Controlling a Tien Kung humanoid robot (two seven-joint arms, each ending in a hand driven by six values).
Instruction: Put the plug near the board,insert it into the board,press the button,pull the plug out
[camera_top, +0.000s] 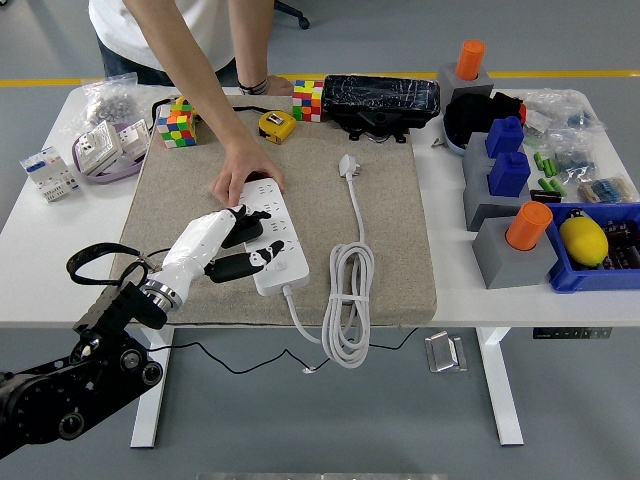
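White power strip (268, 235) lies on the beige mat (390, 250), and a person's hand (243, 172) presses down on its far end. The robot's left hand (222, 245) rests on the strip's left side; its black fingers (250, 262) reach over the sockets, maybe gripping a black plug, but I cannot tell. The strip's own white plug (347, 165) lies apart on the mat, beyond the coiled cable (345, 300).

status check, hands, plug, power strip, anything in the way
Left hand shut on black plug, at the power strip sockets. Right hand out of view. Person's hand steadies the strip's far end; white cord lies clear alongside.
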